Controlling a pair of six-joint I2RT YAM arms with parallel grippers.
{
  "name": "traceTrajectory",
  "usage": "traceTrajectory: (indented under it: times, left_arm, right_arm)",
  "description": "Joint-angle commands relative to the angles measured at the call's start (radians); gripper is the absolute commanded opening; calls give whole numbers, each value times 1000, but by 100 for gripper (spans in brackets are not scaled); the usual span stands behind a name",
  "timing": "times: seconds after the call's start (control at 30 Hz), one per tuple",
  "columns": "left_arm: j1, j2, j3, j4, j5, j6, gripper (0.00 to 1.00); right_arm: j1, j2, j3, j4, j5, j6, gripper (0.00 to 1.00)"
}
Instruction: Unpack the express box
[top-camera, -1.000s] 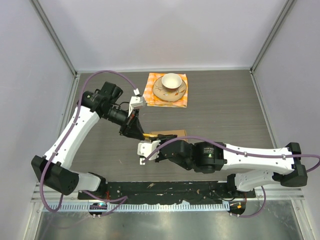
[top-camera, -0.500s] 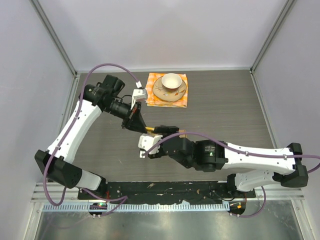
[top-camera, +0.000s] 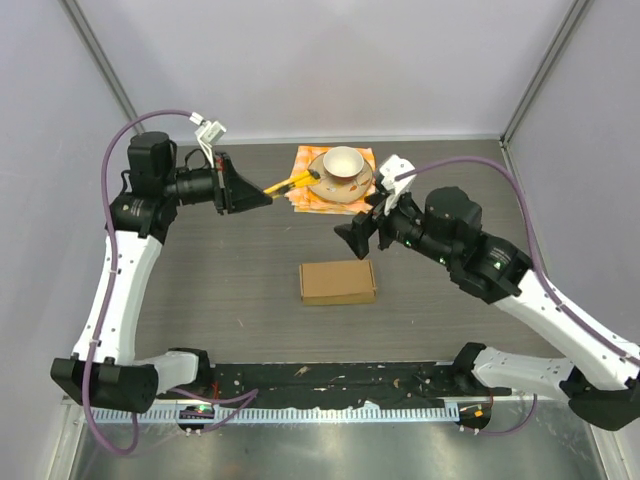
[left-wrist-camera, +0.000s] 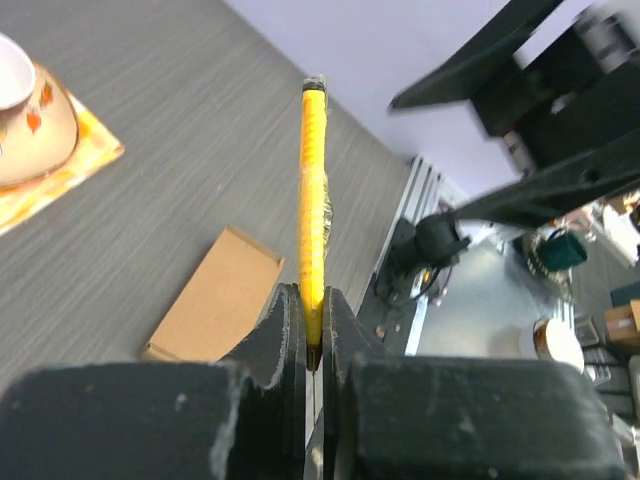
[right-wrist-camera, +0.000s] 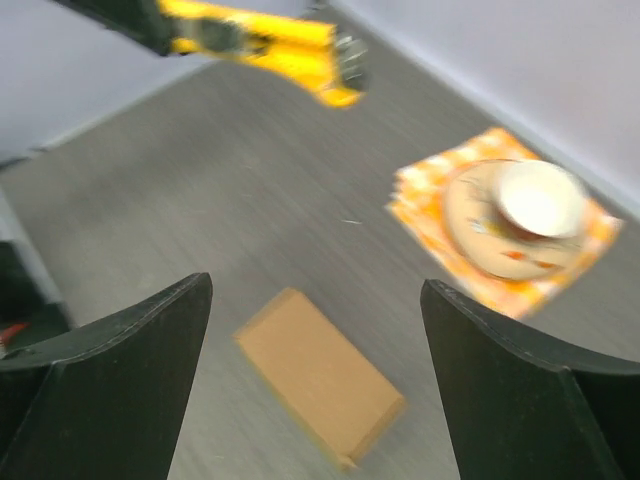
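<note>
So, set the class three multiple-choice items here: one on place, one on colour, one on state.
1. Where is the express box? A far left corner; B middle of the table; C against the right wall.
2. What colour is the tool in the left end effector? A yellow; B blue; C green.
3. The right end effector is: A shut on the box; B open, empty; C shut on the tool.
B, it lies flat mid-table; A, the left wrist view shows yellow; B, its fingers stand wide apart.

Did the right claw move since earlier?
Yes: the right claw went from the near-left of the express box to beyond it, nearer the orange cloth.
</note>
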Motion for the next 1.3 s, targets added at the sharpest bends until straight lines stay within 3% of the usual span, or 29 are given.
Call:
traceTrajectory:
  times: [0.0, 0.07, 0.1, 0.17, 0.47, 0.77, 1.27]
  left_arm:
    - [14, -26, -42, 377, -33, -369, 0]
    - [36, -35, -79, 513, -31, -484, 0]
    - [39, -43, -106, 547, -27, -506, 0]
    - [38, -47, -116, 577, -7, -524, 0]
    - [38, -93, -209, 630, 50, -559, 0]
    - [25, -136, -258, 649, 118, -584, 0]
    - [11, -155, -306, 649, 105, -581, 0]
  right_arm:
    - [-141, 88, -63, 185, -538, 318, 93]
    - [-209, 112, -109, 317, -658, 415, 95]
    - [-217, 117, -153, 475, -723, 519, 95]
    - [-227, 126, -183, 655, -742, 595, 95]
    - [-235, 286, -162, 1059, -808, 825, 92]
    - [-253, 454, -86, 1281, -824, 976, 81]
    - [-249, 508, -71, 1401, -819, 1051, 69]
